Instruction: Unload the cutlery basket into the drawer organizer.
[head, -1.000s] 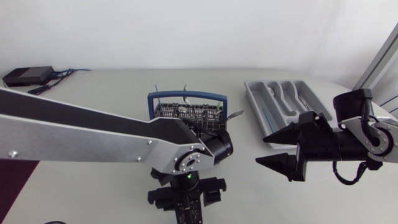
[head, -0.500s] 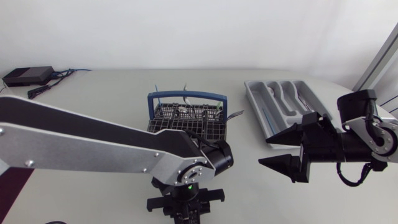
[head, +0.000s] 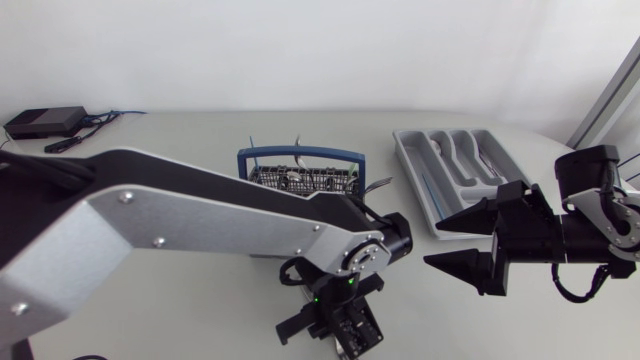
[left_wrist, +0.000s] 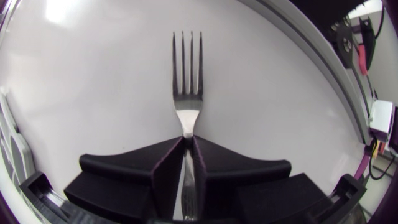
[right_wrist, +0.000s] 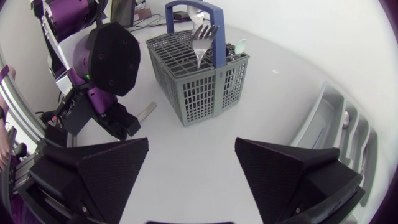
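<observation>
Shifting the left gripper (head: 335, 325) rightward in front of the cutlery basket (head: 300, 178), pinching a fork (left_wrist: 188, 93) by its handle. Holding the right gripper (head: 434, 245) wide apart, empty, front-right of the basket, with the drawer organizer (head: 412, 160) just behind that gripper. Screening the basket's front with the left arm (head: 200, 215).

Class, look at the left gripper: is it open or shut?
Shut. In the left wrist view the left gripper clamps the fork by its handle from both sides, tines pointing ahead.
</observation>
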